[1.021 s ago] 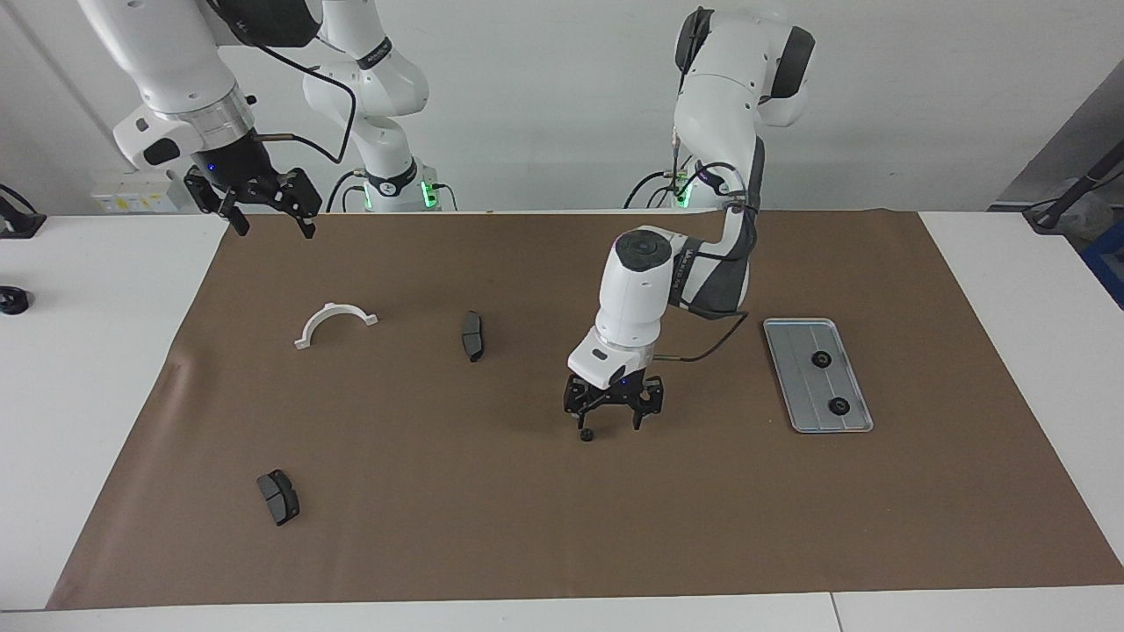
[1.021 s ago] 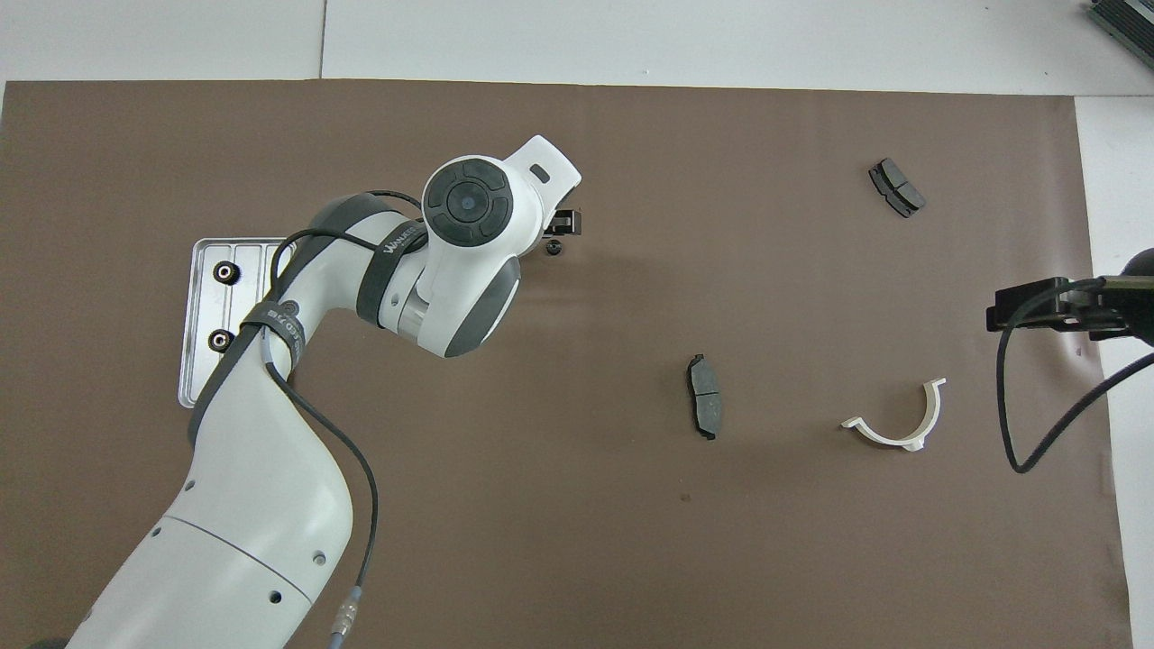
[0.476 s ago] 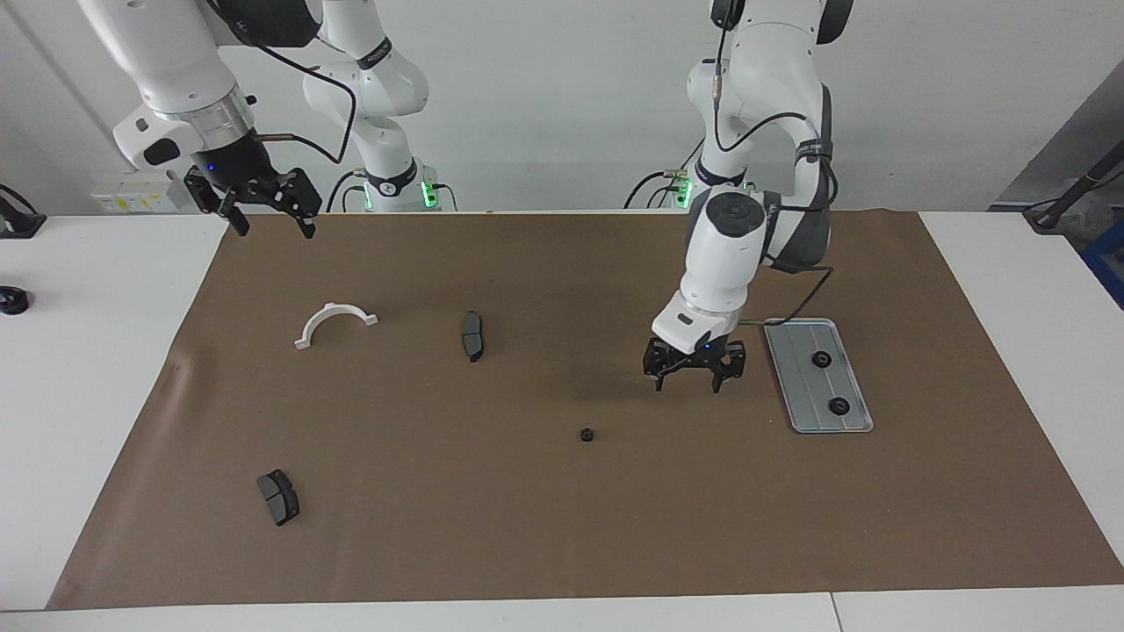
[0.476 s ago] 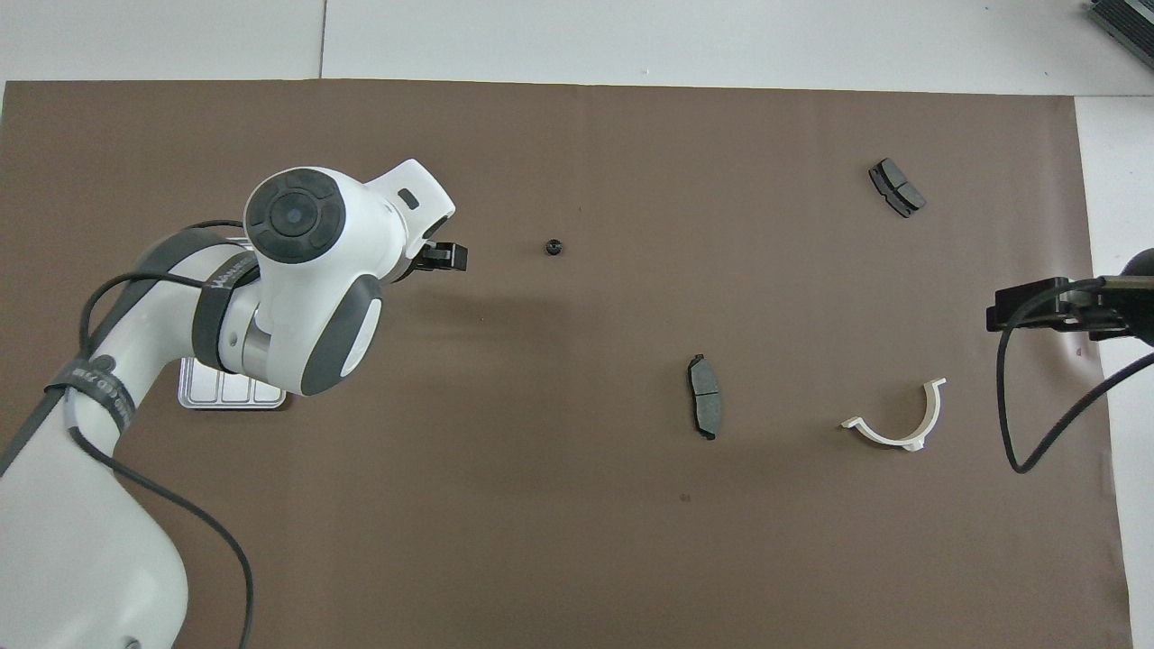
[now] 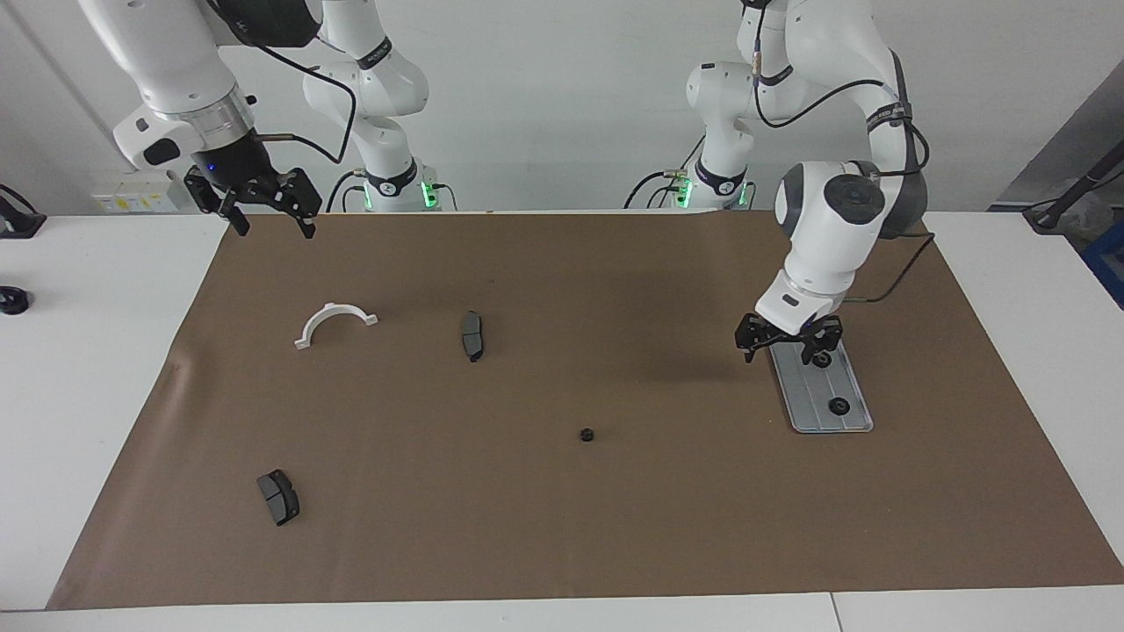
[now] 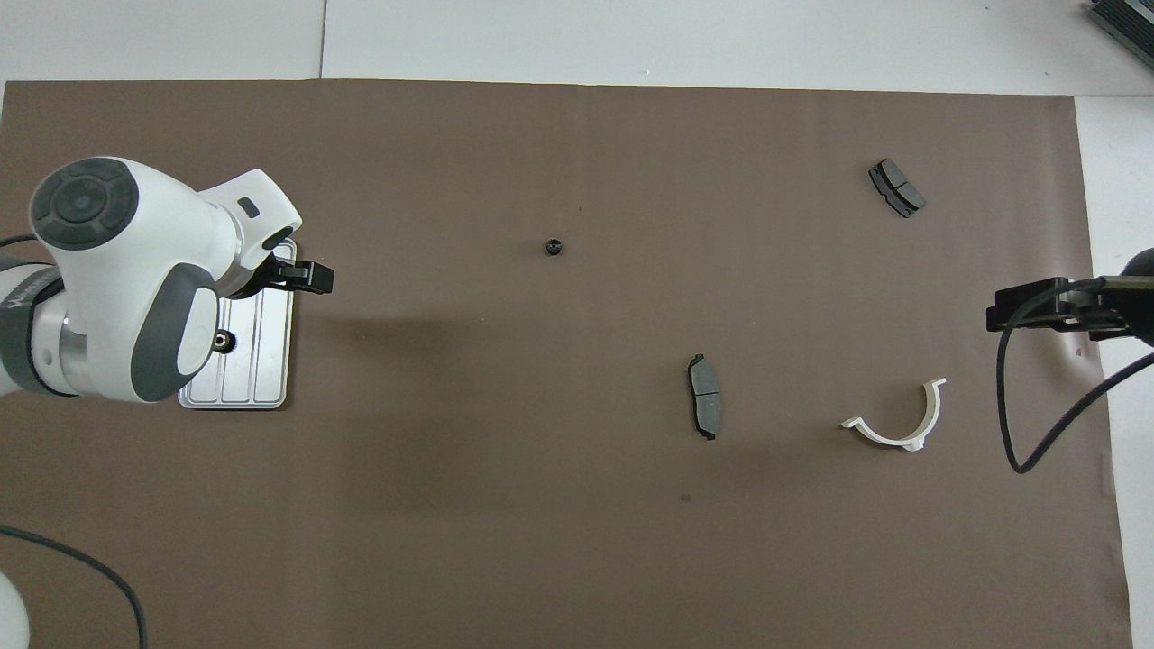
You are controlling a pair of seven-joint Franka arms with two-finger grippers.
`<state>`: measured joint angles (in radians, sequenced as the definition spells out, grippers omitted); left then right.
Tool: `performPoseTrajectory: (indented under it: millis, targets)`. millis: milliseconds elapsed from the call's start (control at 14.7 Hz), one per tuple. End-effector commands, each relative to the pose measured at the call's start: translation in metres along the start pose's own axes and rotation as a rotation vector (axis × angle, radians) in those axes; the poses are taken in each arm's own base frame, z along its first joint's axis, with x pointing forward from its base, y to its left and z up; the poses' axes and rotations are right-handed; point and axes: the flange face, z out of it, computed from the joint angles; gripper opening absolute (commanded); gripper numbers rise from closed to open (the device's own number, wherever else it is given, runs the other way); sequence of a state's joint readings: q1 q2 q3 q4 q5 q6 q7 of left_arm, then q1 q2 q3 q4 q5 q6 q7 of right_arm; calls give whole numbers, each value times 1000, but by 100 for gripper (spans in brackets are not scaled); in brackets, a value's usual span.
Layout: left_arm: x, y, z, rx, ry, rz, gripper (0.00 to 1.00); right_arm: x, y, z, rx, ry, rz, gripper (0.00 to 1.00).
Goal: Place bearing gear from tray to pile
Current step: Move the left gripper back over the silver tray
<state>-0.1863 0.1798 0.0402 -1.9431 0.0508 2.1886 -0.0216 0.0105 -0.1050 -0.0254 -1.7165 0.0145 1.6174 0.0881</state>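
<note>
The silver ridged tray [image 5: 808, 392] lies toward the left arm's end of the mat and holds two small black bearing gears [image 5: 823, 358] [image 5: 839, 405]. My left gripper [image 5: 788, 344] is open and empty over the tray's end farther from the robots, beside one gear. In the overhead view the arm hides part of the tray [image 6: 263, 361]; one gear [image 6: 221, 340] shows. A third gear [image 5: 587, 434] lies alone mid-mat. The pile is a white half-ring bracket [image 5: 336, 322] and two dark brake pads [image 5: 472, 334] [image 5: 278, 496]. My right gripper [image 5: 270, 221] waits open above the mat's side edge.
The brown mat [image 5: 562, 527] covers most of the white table. In the overhead view the loose gear [image 6: 554, 246], the brake pads [image 6: 705, 408] [image 6: 897, 187] and the bracket [image 6: 895, 424] lie widely apart.
My left gripper left the gear lying mid-mat and swung back, open, to hang over the tray. The right arm has not moved.
</note>
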Motion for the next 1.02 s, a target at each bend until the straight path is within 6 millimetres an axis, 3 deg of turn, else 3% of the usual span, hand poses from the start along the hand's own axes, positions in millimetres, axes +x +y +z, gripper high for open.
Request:
performPoseTrajectory:
  millis: [0,476,613,749,817,953]
  targets:
    - [-18,-34,14,-22,33,-17,100,0,-2,-3,-1,0,3,100]
    - [-40,-97,52,-78,51,-128,100,1,0,-3,-1,6,15,100]
    - [-48,-102,66,-90,45,-129,100,-1,9,-19,-1,53,17,100]
    - [-58,-113,76,-87,39,-138,100,0,1,-17,-1,86,4,100]
    - [-63,-114,81,-89,27,-142,96,1,-2,-3,8,86,2,100]
    - [-67,-114,85,-90,16,-143,87,10,-31,5,18,134,-40,100]
